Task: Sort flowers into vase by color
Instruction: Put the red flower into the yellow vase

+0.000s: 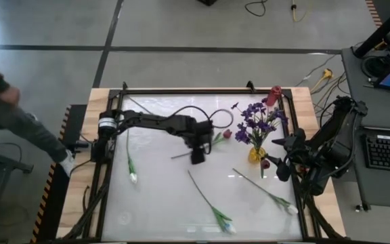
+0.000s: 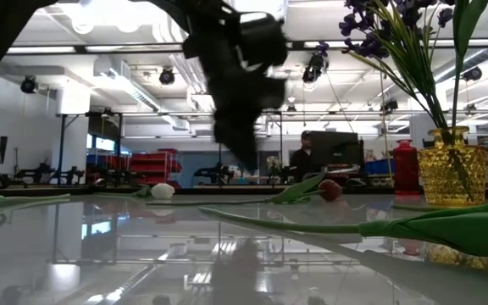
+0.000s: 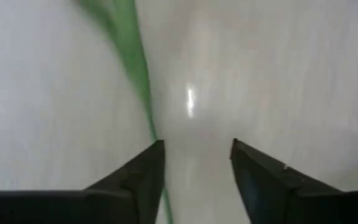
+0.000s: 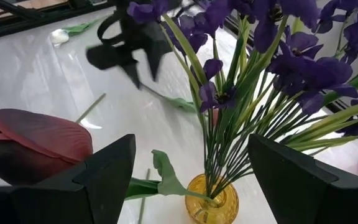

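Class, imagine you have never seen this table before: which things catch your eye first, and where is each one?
The purple flowers stand out first, bunched upright in a yellow vase on the table's right side. Next is the left gripper stretched out over the table's middle, its fingers open beside a green stem. White tulips lie scattered on the table in front.
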